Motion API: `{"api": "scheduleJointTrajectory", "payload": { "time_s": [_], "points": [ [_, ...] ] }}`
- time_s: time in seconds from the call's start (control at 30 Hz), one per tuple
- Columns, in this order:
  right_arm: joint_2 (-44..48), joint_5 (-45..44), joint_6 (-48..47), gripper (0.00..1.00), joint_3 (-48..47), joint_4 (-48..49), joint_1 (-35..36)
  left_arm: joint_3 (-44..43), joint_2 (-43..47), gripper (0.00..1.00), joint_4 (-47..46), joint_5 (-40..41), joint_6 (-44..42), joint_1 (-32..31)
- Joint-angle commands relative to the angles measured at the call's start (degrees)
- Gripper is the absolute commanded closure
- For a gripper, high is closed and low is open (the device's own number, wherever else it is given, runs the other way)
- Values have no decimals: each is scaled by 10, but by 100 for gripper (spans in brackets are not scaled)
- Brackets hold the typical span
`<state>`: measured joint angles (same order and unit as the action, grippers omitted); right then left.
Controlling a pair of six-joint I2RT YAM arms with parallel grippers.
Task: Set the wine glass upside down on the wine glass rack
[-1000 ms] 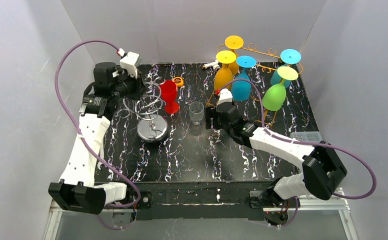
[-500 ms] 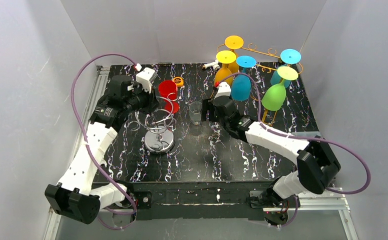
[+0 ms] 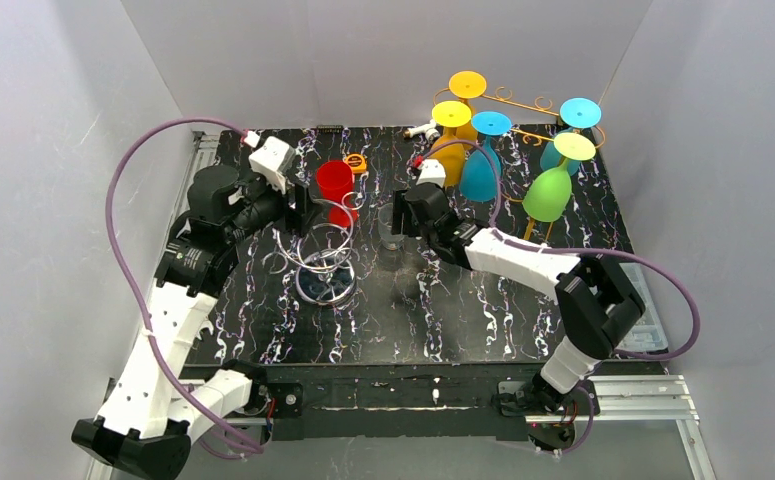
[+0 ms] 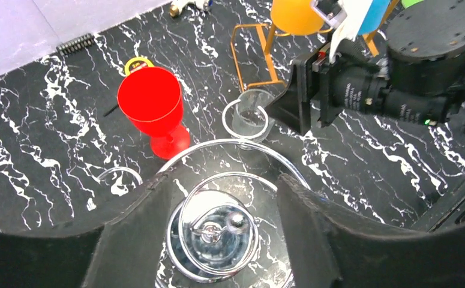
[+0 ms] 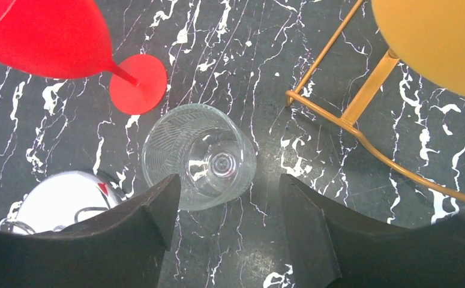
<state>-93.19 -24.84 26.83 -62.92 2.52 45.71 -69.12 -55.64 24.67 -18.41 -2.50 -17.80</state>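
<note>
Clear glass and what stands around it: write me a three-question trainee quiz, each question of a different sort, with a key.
1. True or false: the red wine glass stands upright on the table.
2. Pick one. The right pincer is: A) shut on the red wine glass; B) open, its fingertips at the clear glass; C) shut and empty.
3. Count: how many coloured glasses hang upside down on the orange rack?

Key: 1 true; 2 B; 3 five.
</note>
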Motion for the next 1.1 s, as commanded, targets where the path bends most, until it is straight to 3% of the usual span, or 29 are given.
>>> {"api": "scheduleJointTrajectory", "payload": {
  "time_s": [0.0,0.07,0.2,0.43,0.7,1.07],
  "points": [
    [-23,-20,17,31,-41,10,-3,-11,16,29,-3,-3,-5,1],
    [-38,-21,18,33,-52,3,-3,-15,22,13,3,-3,-6,1],
    [-66,-27,20,38,-66,-10,-4,-33,39,2,25,6,-10,1],
    [-92,-10,27,56,-64,-13,-8,-78,65,2,70,29,-17,1],
    [-74,26,41,98,-39,-2,-7,-93,81,2,76,49,-32,1],
    [44,-19,45,99,36,-6,33,-102,81,2,63,43,-30,1]
  ]
}}
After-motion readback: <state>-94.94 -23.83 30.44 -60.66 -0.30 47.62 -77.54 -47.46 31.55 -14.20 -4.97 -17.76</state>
